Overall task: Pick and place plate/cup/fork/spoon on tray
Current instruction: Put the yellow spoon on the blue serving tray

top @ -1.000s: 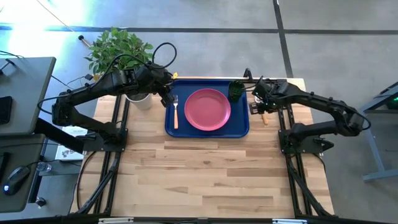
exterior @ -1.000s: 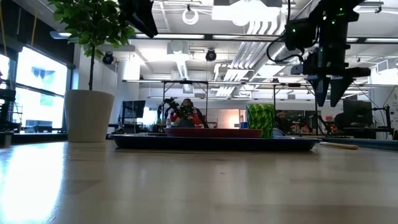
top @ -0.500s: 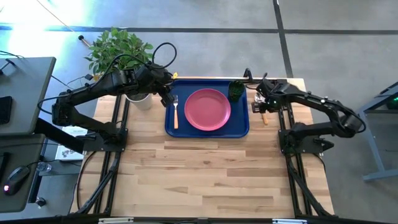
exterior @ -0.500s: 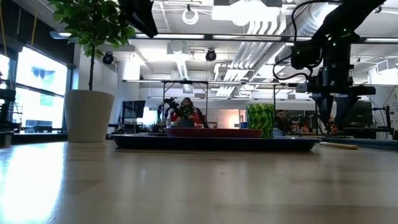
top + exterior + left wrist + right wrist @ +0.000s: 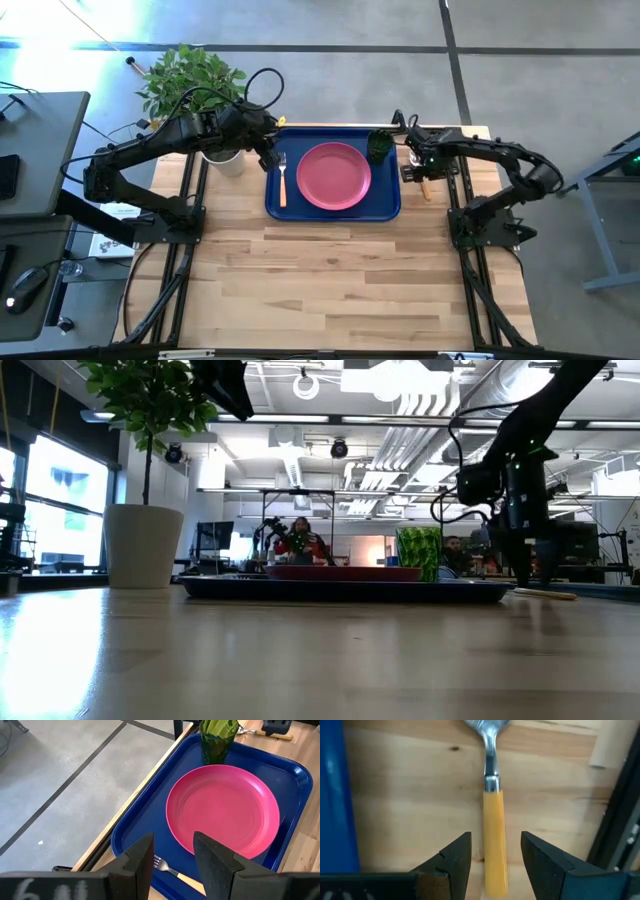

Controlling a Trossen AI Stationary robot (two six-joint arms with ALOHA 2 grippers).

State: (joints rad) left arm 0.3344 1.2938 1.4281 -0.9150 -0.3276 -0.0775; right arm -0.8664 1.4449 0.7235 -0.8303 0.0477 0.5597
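In the right wrist view, the right gripper (image 5: 495, 862) is sitting with its fingers spread apart, one on each side of the spoon (image 5: 493, 825); the tan-orange handle is lying in the gap at lower centre and the silver bowl is running off the top edge. The fingers are not yet closing on it, so the spoon is looking like the one piece left to move. In the high view the spoon (image 5: 424, 184) is lying on bare wood just right of the tray (image 5: 390, 208), right of centre in the upper half.

Three pieces are already sitting on the tray: the fork (image 5: 282, 178) along its left side, the plate (image 5: 334, 176) in the middle, and the cup (image 5: 379, 146) at the upper right corner, just beside the plate.

The left gripper (image 5: 173, 857) is hovering over the tray's left side near the fork, fingers parted and holding nothing, apparently waiting.

Beyond it, at the upper left of the high view, a plant (image 5: 190, 76) is standing at the table's edge
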